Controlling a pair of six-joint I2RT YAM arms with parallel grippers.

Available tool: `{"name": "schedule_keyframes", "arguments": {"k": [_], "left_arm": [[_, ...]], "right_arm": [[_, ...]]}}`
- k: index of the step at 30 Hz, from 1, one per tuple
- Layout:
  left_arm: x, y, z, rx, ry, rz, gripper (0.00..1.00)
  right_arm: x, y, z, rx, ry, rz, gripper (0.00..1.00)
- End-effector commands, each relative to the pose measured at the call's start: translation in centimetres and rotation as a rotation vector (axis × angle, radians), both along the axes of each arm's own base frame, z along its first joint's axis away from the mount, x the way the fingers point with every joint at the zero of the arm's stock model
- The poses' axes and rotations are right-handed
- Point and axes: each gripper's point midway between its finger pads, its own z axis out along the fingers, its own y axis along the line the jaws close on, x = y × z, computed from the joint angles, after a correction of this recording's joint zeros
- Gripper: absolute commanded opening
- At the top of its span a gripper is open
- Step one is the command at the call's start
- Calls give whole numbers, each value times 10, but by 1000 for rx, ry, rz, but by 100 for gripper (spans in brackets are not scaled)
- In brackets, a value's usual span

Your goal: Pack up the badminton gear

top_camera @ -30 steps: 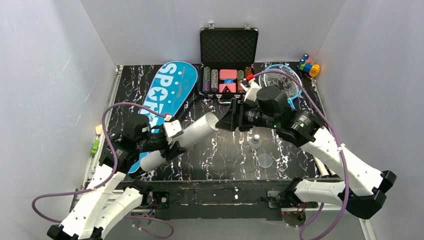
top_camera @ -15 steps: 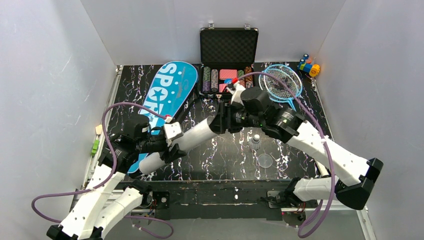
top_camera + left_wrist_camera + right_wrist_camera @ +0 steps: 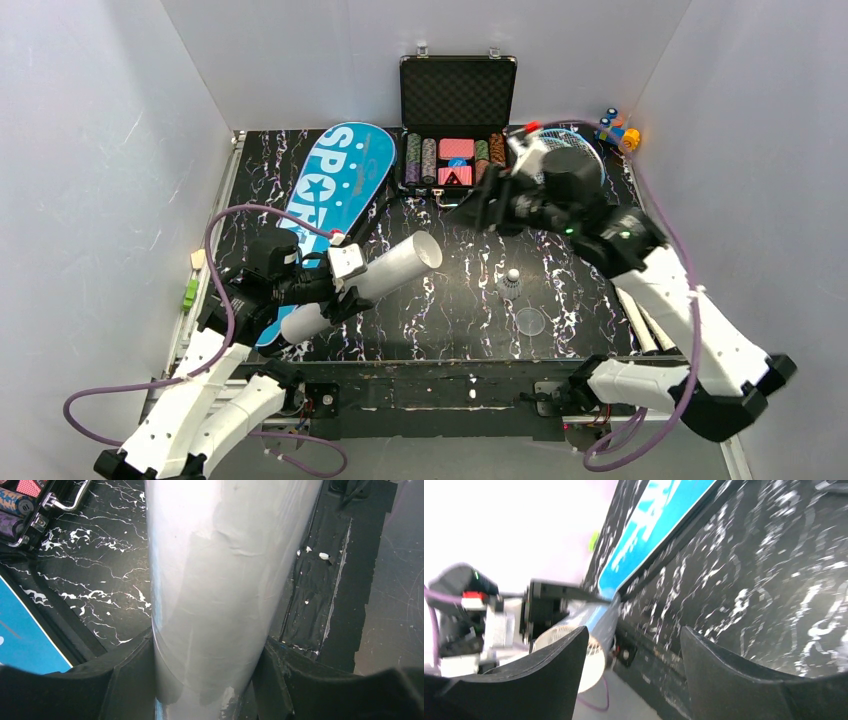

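While the left gripper [image 3: 345, 276] has its jaws clamped around the long white tube [image 3: 372, 280], holding it tilted above the table [image 3: 450, 312], the right gripper [image 3: 478, 208] hangs with jaws apart and empty just before the black poker case [image 3: 458, 95]. The shuttlecock [image 3: 513, 283] stands on the table, apart from the tube's raised end. The blue "SPORT" bag [image 3: 335, 185] lies far left.

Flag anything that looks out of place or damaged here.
The shuttlecock stands loose on the table, apart from the white tube, which the left gripper holds tilted off the surface. In the left wrist view the tube's skin looks wrinkled and peeling. Nothing looks spilled.
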Motion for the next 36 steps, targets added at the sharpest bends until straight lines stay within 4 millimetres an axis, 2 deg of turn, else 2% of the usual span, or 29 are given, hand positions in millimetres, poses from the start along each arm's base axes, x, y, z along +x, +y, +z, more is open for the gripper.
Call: {"name": "schedule_keyframes", "arguments": {"k": [1, 4, 8, 13, 14, 17, 18, 21, 24, 28, 32, 36], "left_arm": [[3, -2, 8, -19, -47, -12, 28], [3, -2, 7, -19, -40, -10, 28], [2, -2, 10, -26, -25, 1, 28], [-2, 0, 10, -25, -10, 8, 28], [-2, 1, 10, -23, -11, 11, 28], [-3, 2, 10, -24, -17, 18, 28], [-4, 2, 10, -25, -16, 19, 28], [-6, 2, 9, -30, -12, 19, 28], [-6, 2, 6, -29, -2, 17, 28], [-6, 1, 2, -29, 3, 16, 28], [-6, 0, 2, -35, 8, 14, 28], [-6, 1, 5, -40, 2, 15, 28]], "right_arm": [[28, -51, 17, 12, -25, -158, 76], [67, -77, -18, -76, 51, -291, 77], [130, -99, -62, -203, 131, -443, 78], [205, -110, -114, -339, 247, -543, 78], [221, -112, -136, -392, 293, -562, 78], [250, -115, -164, -473, 351, -584, 77], [258, -115, -168, -485, 353, -591, 77], [278, -115, -178, -498, 333, -613, 77], [287, -112, -187, -481, 327, -613, 76], [283, -113, -209, -503, 375, -614, 74], [274, -121, -237, -553, 420, -624, 74], [274, -131, -257, -591, 453, -640, 73]]}}
